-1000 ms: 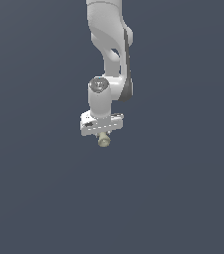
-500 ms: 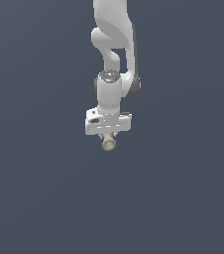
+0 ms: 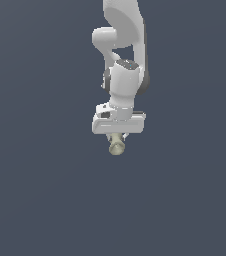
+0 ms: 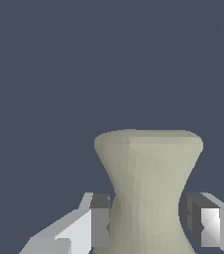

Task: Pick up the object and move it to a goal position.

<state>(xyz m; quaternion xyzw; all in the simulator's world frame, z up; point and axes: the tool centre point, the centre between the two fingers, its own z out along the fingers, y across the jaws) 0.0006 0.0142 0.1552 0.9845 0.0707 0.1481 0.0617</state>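
Observation:
The object [image 3: 116,145] is a small pale khaki-beige lump that hangs just under my white-grey gripper [image 3: 117,137] in the exterior view, near the middle of the picture. In the wrist view the object [image 4: 147,188] fills the space between my two fingers [image 4: 98,221], its narrow waist pinched by the pads and its wider flared end pointing away from the camera. The gripper is shut on the object and holds it clear of the dark grey-blue floor [image 3: 45,200].
The white arm [image 3: 125,55] reaches down from the top of the exterior view. Nothing else shows on the plain dark grey-blue ground.
The arm and gripper have shifted toward the exterior view's right and slightly down, carrying the object along. The grip on the object is unchanged.

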